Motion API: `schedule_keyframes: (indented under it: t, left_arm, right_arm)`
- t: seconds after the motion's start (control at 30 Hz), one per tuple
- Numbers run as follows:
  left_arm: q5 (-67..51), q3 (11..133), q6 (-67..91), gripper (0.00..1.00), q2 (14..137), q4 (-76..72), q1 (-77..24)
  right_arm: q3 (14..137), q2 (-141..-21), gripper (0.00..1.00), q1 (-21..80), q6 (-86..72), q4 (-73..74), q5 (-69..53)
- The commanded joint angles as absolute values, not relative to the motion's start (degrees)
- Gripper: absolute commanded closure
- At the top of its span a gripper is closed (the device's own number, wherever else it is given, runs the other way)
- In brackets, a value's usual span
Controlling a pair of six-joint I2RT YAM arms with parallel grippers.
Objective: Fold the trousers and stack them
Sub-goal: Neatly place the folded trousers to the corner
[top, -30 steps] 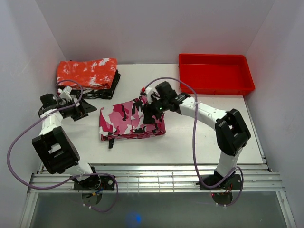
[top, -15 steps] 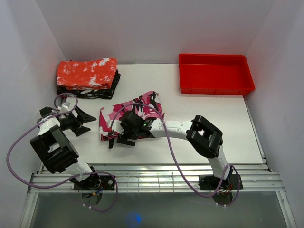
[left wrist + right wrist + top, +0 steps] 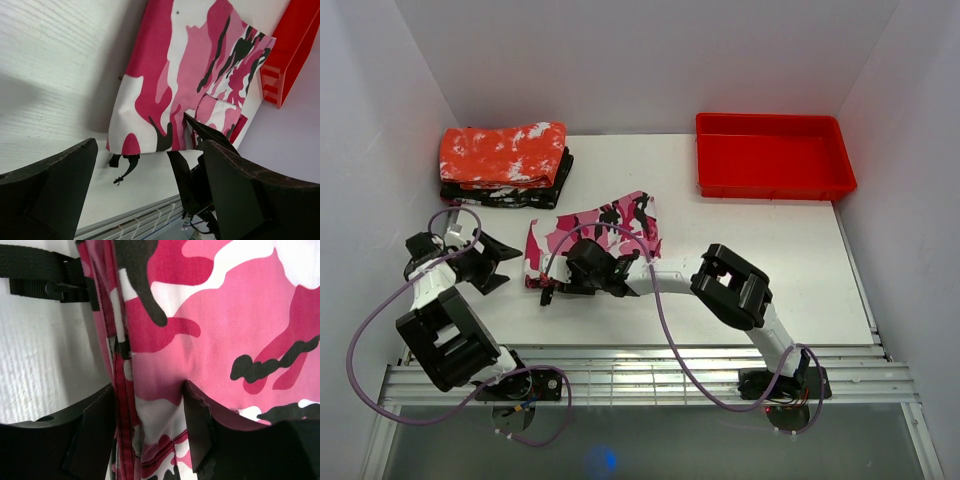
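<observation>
The pink camouflage trousers (image 3: 610,228) lie folded into a compact bundle at the middle of the table, also seen in the left wrist view (image 3: 185,75) and filling the right wrist view (image 3: 225,315). My right gripper (image 3: 558,284) reaches over to the bundle's near-left corner. Its fingers straddle the stitched folded edge, and the gripper (image 3: 150,405) is closing on that thick edge. A black strap (image 3: 40,275) sticks out at the corner. My left gripper (image 3: 488,262) stands open to the left of the trousers, apart from them, with nothing between its fingers (image 3: 50,190).
A folded red cloth with white speckles (image 3: 502,155) sits on dark folded cloth at the back left. A red tray (image 3: 775,155) stands at the back right, its wall also in the left wrist view (image 3: 287,50). The metal rail (image 3: 640,375) runs along the near edge.
My right arm swung from the bundle's right side across to its near-left corner and began closing its jaws on the edge. The cloth shifted slightly toward the back. The left gripper moved down and toward the near edge.
</observation>
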State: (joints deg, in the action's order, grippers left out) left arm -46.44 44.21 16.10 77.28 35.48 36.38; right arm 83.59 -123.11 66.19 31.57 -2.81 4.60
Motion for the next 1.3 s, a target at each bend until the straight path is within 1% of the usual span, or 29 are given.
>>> schedule_keyframes:
  t: [0.0,0.03,0.07,0.1,0.13,0.17,0.27,0.3,0.33,0.4,0.47,0.7,0.87,0.93,0.97,1.03,1.07,1.17,1.27]
  left_arm:
    - [-42.98,43.16,19.95,0.02,76.46,34.1,36.56]
    - [-42.72,42.81,20.65,0.02,76.55,34.19,36.56]
    - [-43.32,42.63,21.09,0.02,76.9,34.19,36.56]
    - [-43.42,42.37,21.44,0.02,76.99,34.19,36.48]
    - [-42.98,42.02,21.71,0.02,76.99,34.1,36.47]
    - [-42.72,41.92,21.71,0.02,77.08,34.01,36.56]
    - [-42.01,41.84,21.88,0.02,77.61,34.72,36.56]
    - [-41.84,41.84,22.41,0.02,77.78,34.89,36.56]
    - [-41.84,41.57,22.76,0.02,77.96,34.81,36.48]
    - [-42.01,40.7,23.81,0.02,78.31,33.93,36.47]
    - [-42.88,40.17,24.6,0.02,78.57,32.88,36.47]
    - [-45.25,39.46,31.46,0.02,77.96,24.98,34.81]
    - [-46.5,40.69,35.85,0.02,72.35,20.4,34.46]
    - [-45.01,40.87,36.74,0.02,72.16,19.25,33.4]
    - [-42.48,41.22,36.83,0.02,72.59,19.34,31.66]
    - [-39.22,41.4,36.65,0.02,75.22,20.21,29.45]
    - [-35.11,41.92,36.48,0.02,76.45,21.08,27.01]
    - [-31.22,42.97,35.77,0.02,81.38,20.66,22.87]
    - [-32.16,43.15,36.56,0.02,83.67,17.15,21.27]
  right_arm:
    - [84.81,-127.35,0.43,66.53,32.96,-3.95,6.24]
    - [85.08,-127.44,0.45,66.53,32.87,-3.78,6.33]
    - [85.17,-127.62,0.5,66.53,32.78,-3.69,6.24]
    - [85.69,-127.97,0.61,66.53,32.61,-3.6,6.24]
    - [86.3,-128.32,0.84,66.53,32.26,-3.52,6.68]
    - [87.0,-128.67,0.92,66.45,31.91,-2.82,7.11]
    - [91.13,-128.94,0.92,64.44,26.39,-0.62,4.32]
    - [92.62,-128.85,0.92,63.64,23.93,2.43,2.74]
    - [96.2,-128.85,0.92,62.76,19.38,3.94,-1.19]
    - [99.13,-128.94,0.92,60.48,15.92,6.75,-5.69]
    - [101.33,-128.94,0.92,59.33,13.46,7.38,-7.29]
    - [100.46,-127.79,0.92,59.06,12.92,7.82,-10.72]
    - [99.67,-127.97,0.92,59.06,13.45,7.74,-11.25]
    - [99.06,-127.97,0.92,59.06,13.62,7.47,-11.34]
    - [99.05,-127.97,0.92,59.06,13.62,7.3,-11.34]
    - [99.14,-127.71,0.92,59.06,13.54,7.03,-11.34]
    - [99.23,-127.53,0.92,59.06,13.54,6.86,-11.42]
    - [99.58,-127.18,0.92,59.06,13.62,6.77,-11.42]
    - [99.67,-126.92,0.92,59.06,13.71,6.94,-11.86]
